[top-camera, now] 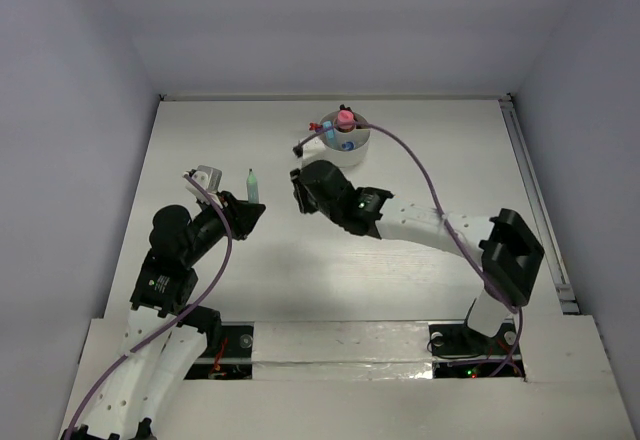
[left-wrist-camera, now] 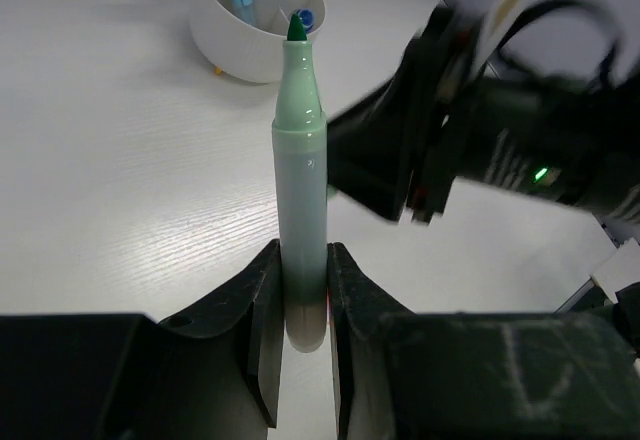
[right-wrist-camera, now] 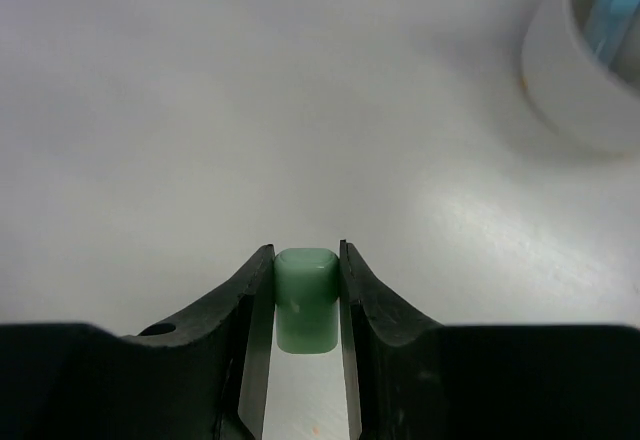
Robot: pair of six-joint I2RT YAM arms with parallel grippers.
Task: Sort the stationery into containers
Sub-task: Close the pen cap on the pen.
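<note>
From above, the white cup (top-camera: 346, 158) stands far and central on the counter (top-camera: 420, 280), and the left jaws hold a green marker (top-camera: 253, 185) to the cup's near left. The left wrist view shows those jaws clamped on the marker's lower barrel, its bare tip pointing toward the cup. In the right wrist view the right jaws are clamped on a pale green cap (right-wrist-camera: 305, 295), with the cup at upper right.

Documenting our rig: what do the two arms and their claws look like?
The left arm and right arm have white links and black joints, each carrying a purple cable. Left claw and right claw are black, two-fingered.
</note>
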